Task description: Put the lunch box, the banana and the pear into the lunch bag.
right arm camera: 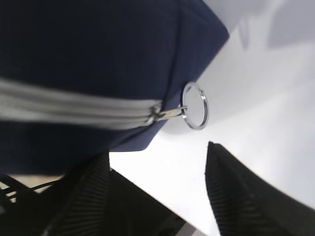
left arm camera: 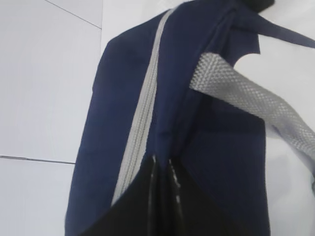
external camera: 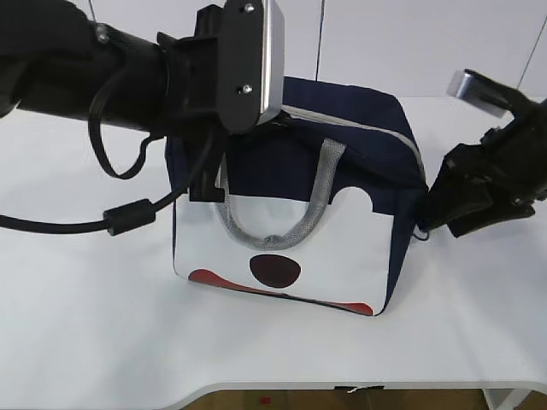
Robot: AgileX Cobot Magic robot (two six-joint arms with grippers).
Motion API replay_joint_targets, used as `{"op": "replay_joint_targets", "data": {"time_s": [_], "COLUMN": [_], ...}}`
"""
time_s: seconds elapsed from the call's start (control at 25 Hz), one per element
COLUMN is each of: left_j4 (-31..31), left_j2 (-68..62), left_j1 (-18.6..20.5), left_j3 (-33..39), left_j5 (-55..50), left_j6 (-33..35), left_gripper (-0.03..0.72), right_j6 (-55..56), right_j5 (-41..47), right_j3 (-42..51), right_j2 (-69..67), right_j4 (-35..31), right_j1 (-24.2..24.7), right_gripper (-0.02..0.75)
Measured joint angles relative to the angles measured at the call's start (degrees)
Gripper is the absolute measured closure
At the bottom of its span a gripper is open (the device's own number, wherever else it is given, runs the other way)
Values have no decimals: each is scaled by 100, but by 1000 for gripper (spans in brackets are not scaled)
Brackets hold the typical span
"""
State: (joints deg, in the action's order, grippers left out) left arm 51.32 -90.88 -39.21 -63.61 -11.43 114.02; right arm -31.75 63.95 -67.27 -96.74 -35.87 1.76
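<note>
Upright, the navy lunch bag [external camera: 299,205] shows its white, oval-marked side.

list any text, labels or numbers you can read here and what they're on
None: no readable text in any view.
The lunch bag bears only red and dark ovals on its white side, no lettering.
The zipper and ring pull show no marking.
The camera housing on the left arm shows screws only.

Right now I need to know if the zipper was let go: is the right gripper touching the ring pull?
Apart. The right wrist view shows the ring pull hanging free off the lunch bag, with white table between it and the open right gripper fingers.
</note>
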Motion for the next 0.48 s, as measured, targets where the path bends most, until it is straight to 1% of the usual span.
{"op": "replay_joint_targets", "data": {"time_s": [0.24,0.48], "left_j4": [20,30], "left_j2": [-156,-179], "left_j1": [0,0], "left_j3": [0,0], "left_j5": [125,128], "left_j6": [0,0], "left_gripper": [692,692], "right_j6": [-1081,-2212], "right_j5": [-266,-320], "right_j3": [0,0], "right_j2": [609,806], "right_j4": [-52,-99], "right_j1": [0,0], "right_gripper": [246,246]}}
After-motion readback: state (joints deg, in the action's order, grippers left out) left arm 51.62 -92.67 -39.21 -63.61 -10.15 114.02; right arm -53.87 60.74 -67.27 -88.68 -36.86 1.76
